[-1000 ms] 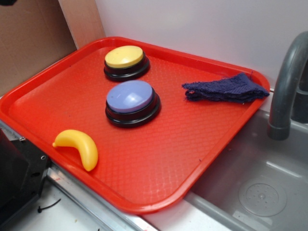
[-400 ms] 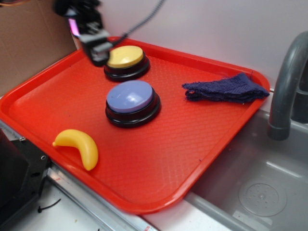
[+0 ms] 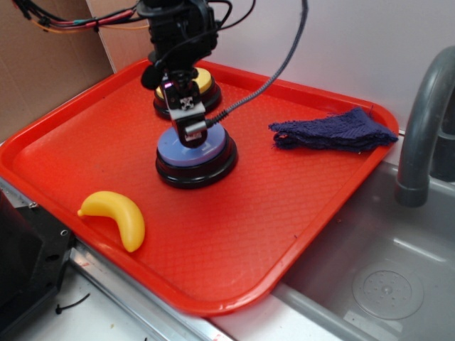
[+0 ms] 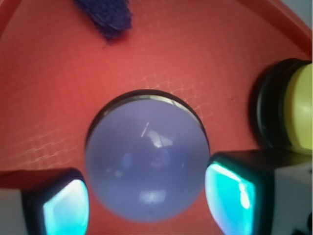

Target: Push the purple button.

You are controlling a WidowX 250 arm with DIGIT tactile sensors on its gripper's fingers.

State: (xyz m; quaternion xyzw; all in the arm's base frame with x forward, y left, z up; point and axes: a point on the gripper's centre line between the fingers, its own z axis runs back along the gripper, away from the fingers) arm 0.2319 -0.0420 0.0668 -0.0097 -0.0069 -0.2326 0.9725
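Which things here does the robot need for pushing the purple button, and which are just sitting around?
Needed:
purple button
gripper, right above that button

Just sitting around:
yellow button
banana
blue cloth
red tray, which holds them all
sink and tap

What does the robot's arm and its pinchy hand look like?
The arm is black and chunky, with black cables looping off it, plus red and orange wires at the top left. Its gripper is black with a silvery metal piece at the tip. In the wrist view, the fingers are black blocks with glowing turquoise pads.
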